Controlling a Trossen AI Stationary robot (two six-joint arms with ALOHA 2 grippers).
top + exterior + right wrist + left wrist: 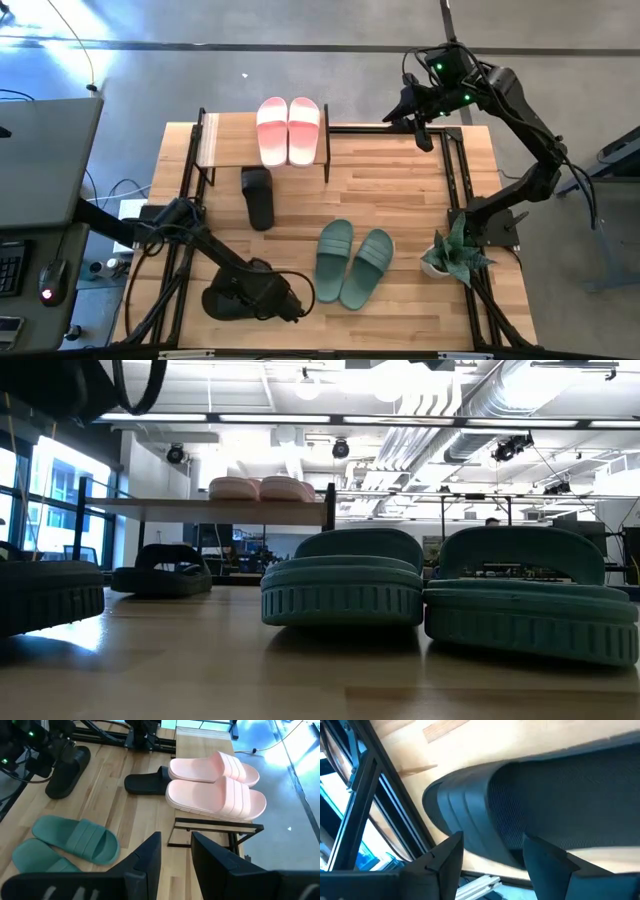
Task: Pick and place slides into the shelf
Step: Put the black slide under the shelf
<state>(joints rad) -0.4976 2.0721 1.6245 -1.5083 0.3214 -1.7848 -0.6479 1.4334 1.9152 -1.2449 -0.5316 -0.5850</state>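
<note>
Nearest me the left hand [290,305] sits low over a black slide [228,300] at the table's [400,190] front edge, fingers spread astride it, apparently about to clamp and lift, while beyond it the green pair [353,262] waits, the pink pair [288,130] tops the shelf [212,140], and the right hand [420,128] idles unclenched.

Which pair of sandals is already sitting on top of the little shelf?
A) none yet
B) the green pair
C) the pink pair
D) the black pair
C: the pink pair lies side by side on the shelf top board, while the green pair sits on the table.
</note>
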